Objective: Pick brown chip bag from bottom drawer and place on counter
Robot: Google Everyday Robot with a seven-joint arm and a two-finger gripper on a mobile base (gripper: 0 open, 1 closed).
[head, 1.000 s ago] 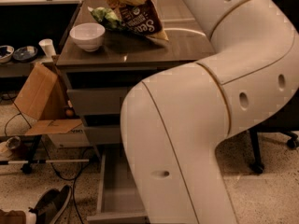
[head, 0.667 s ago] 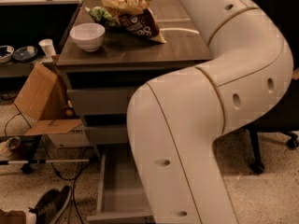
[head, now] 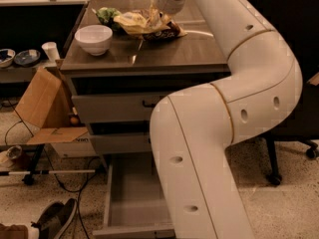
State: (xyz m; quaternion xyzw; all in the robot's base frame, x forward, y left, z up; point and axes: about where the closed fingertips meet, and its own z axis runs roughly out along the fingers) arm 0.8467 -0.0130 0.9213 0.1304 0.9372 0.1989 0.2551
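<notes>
The brown chip bag (head: pixel 143 26) lies crinkled on the counter (head: pixel 169 51), near its back middle, with its tan-yellow edge toward the left. My gripper (head: pixel 153 17) is right at the top of the bag, reaching down from the wrist above it. The bag and the wrist hide most of the gripper. The bottom drawer (head: pixel 130 199) stands pulled open below, with a plain grey inside that shows nothing in it. My big white arm covers its right part.
A white bowl (head: pixel 93 38) and a green chip bag (head: pixel 106 15) sit on the counter left of the brown bag. A cardboard box (head: pixel 42 106) and cables stand left of the cabinet. A black office chair (head: pixel 291 73) is on the right. Shoes (head: pixel 52 217) lie at bottom left.
The brown chip bag has come down from a tilted, lifted pose and now rests flatter on the counter. My arm has come down closer to the counter.
</notes>
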